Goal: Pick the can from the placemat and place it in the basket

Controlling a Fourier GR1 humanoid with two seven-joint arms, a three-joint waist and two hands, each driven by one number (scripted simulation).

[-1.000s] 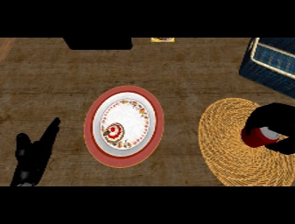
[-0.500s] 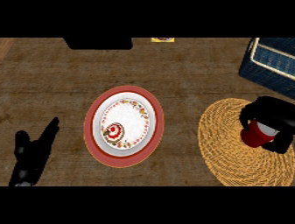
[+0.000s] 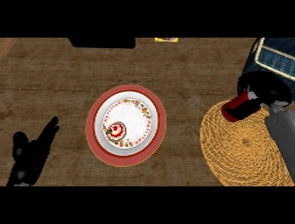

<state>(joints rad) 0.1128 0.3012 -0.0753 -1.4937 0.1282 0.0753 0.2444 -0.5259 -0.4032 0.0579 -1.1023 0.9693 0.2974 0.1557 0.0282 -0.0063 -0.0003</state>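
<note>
My right hand (image 3: 264, 87) is curled round a red can (image 3: 240, 107), which is tilted and lifted over the far edge of the round woven placemat (image 3: 243, 151). The hand covers the can's upper end. The dark blue basket (image 3: 285, 61) with pale stripes stands just beyond the hand, at the upper right corner. My left hand (image 3: 33, 151) rests open at the lower left, fingers pointing up, holding nothing.
A white patterned plate (image 3: 129, 124) sits on a red round mat (image 3: 101, 151) in the middle of the wooden counter. A dark object (image 3: 102, 42) and a small yellow item (image 3: 166, 39) lie at the far edge.
The right hand has carried the can up off the placemat's middle and away toward the basket, tilting it. The left hand has stayed still.
</note>
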